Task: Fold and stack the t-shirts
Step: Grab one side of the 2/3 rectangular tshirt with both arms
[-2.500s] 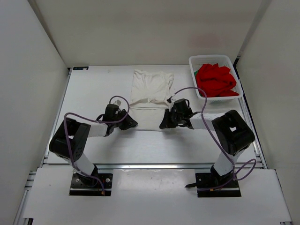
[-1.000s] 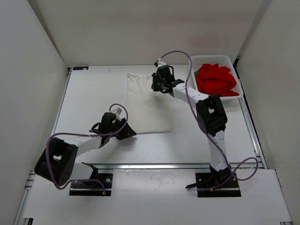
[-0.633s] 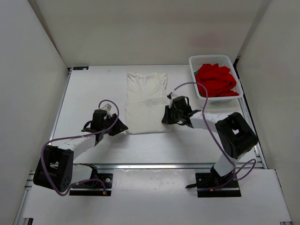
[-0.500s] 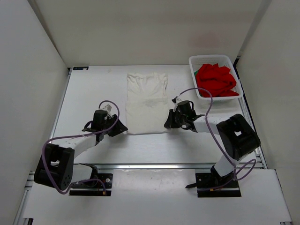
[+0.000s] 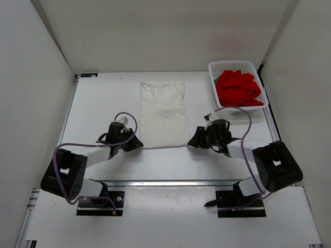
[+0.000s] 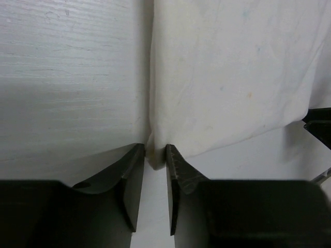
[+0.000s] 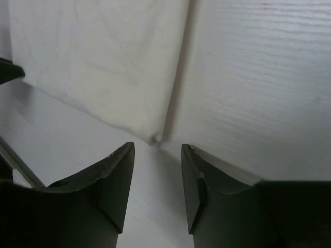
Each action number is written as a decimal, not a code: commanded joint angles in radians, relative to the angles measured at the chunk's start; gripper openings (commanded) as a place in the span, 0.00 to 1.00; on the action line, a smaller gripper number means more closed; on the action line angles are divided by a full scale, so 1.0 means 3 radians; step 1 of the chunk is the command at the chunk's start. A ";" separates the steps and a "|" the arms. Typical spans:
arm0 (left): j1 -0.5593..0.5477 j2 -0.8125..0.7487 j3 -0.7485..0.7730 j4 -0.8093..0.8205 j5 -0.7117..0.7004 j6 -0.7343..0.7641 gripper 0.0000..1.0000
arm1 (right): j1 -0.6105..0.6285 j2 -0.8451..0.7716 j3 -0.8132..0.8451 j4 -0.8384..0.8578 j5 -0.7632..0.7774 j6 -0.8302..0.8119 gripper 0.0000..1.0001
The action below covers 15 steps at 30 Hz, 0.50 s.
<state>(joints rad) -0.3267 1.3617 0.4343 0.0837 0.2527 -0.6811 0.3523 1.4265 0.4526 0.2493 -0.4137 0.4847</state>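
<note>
The left gripper (image 6: 155,151) holds its jaws a narrow slot apart. The lower left corner of the white t-shirt (image 6: 227,77) sits in that slot at the tips. The wrist view shows that the pads do not yet bite the cloth.

The right gripper (image 7: 158,147) has its jaws well apart with nothing between them. The shirt's lower right corner lies just ahead of the gap, flat on the table (image 5: 103,98).

In the top view the white shirt is a folded upright strip at centre frame. Its long side edges are fairly straight, and its bottom edge runs between the two grippers.

Left of the strip the tabletop lies bare out to the side wall. On the right a narrower bare band runs up to the white mesh basket (image 5: 230,64) in the upper right corner. The red t-shirt (image 5: 238,88) is heaped inside the basket.

Both arms lie low along the bottom of the frame.
</note>
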 commanded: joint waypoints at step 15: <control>-0.0066 -0.0283 0.0051 -0.0461 0.0195 0.0021 0.00 | 0.0282 0.0057 0.0016 0.0121 0.0008 0.0179 0.00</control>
<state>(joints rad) -0.3393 1.3476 0.4381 0.0399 0.2569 -0.6876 0.4030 1.5291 0.4953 0.3206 -0.4515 0.5388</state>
